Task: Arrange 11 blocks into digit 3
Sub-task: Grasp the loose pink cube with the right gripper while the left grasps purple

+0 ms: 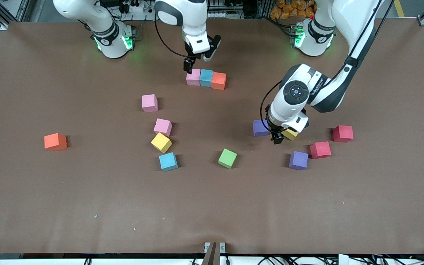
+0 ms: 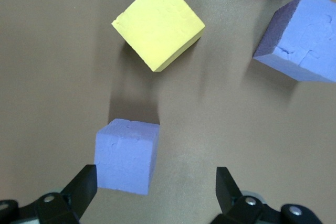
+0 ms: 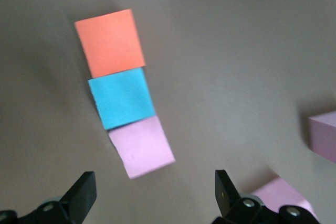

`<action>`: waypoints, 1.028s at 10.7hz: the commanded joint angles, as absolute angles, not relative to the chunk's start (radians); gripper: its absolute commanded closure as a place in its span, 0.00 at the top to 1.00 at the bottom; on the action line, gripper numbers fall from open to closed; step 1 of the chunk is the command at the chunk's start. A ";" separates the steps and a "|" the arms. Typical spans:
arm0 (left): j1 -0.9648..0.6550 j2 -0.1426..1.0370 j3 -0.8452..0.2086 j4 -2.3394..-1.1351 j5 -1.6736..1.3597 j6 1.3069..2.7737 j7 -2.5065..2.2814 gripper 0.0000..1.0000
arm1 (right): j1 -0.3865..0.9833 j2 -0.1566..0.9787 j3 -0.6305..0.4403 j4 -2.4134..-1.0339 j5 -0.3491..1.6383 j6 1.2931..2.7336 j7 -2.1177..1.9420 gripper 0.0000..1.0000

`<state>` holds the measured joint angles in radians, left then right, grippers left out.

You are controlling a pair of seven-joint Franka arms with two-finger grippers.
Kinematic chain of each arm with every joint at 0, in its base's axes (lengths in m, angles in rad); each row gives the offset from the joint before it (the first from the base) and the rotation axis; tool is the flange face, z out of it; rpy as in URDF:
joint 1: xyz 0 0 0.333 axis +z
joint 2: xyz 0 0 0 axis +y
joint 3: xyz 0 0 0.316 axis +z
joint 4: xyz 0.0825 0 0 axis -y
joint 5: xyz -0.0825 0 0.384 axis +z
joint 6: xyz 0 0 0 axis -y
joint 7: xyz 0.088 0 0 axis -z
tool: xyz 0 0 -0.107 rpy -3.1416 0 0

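Front view: a row of three touching blocks, pink, blue and orange, is sitting on the surface near the robots' bases, reading as the first bar of the digit 3; the right tool is hanging released just above the pink end of that row, holding nothing. The left tool is hovering low between a purple block and a yellow block, both partly covered by the wrist. The other loose blocks are lying nearer the camera: two pink, yellow, blue, green, a second purple, plus two red cubes and a lone orange cube toward the right arm's end. Left wrist view: the fingers are standing wide apart and empty, and the purple block is sitting just beside one finger, not centred in the gap, so the tool is probably needing a sideways shift toward it before closing; the yellow block is lying past it, turned diagonal, apart from it. Right wrist view: the fingers are spread with nothing between them, and the orange-blue-pink row is running away from the tool with the pink end closest. Judging by position, the left arm is the one nearer the next pick
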<state>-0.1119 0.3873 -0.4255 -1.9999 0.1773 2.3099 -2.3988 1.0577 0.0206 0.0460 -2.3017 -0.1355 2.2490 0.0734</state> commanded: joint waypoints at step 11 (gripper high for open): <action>-0.172 0.454 -0.428 -2.068 0.283 2.437 -2.524 1.00 | 0.960 -0.009 0.037 -2.099 -0.197 1.916 0.118 1.00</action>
